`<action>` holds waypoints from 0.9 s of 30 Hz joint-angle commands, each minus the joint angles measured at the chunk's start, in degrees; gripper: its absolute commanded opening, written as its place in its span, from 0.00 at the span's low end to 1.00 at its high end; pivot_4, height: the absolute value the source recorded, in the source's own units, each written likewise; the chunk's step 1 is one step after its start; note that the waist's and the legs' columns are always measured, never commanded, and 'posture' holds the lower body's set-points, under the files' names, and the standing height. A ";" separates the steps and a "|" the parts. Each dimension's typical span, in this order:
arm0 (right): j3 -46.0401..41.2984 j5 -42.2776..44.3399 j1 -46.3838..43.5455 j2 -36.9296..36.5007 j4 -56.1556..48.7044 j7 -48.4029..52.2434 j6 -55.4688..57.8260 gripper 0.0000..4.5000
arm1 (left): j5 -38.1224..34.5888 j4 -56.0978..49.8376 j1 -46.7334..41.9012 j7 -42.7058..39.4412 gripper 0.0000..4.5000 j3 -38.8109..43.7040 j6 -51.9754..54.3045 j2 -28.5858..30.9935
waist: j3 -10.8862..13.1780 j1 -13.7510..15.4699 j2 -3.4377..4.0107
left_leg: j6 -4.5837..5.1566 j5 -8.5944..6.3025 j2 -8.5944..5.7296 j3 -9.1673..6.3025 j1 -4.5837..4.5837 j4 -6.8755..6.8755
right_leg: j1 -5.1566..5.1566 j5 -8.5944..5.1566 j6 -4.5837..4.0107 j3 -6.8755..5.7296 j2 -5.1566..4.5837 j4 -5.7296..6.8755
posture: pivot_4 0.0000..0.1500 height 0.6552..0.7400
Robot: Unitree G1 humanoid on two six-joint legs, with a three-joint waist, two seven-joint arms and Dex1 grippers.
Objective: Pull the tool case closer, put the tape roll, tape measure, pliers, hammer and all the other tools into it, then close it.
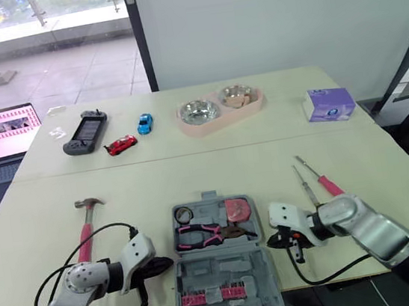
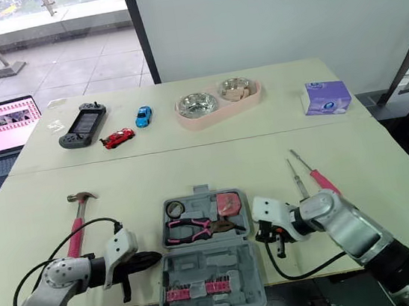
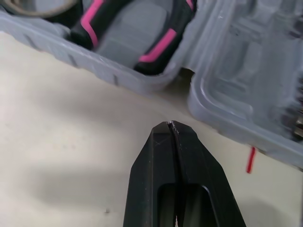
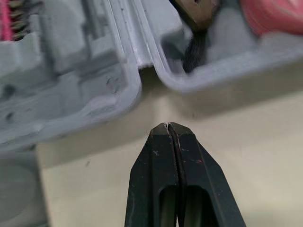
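While jaws flank tool case [image 1: 222,273], hammer [image 1: 87,232] apart.

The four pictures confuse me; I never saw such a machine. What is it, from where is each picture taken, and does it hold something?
It is a robot with two arms. The two wide pictures come from cameras on its head, looking down on a table. The two close pictures come from its wrists. The black wedge in each is a gripper: the left gripper and the right gripper, both shut, holding nothing. Between them lies an open tool case with pliers, a tape roll and a tape measure inside. A hammer and two screwdrivers lie outside.
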 commanded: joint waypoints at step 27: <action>5.82 -9.05 -17.14 11.15 10.10 -1.37 0.48 0.00 | 8.19 17.14 -17.23 2.30 0.01 -4.75 -2.36 -6.72 | -0.21 0.60 0.17 | -0.17 0.12 -0.03 -0.09 0.10 0.06 | 0.09 0.11 -0.01 -0.01 0.03 0.09 | 1.00 0.95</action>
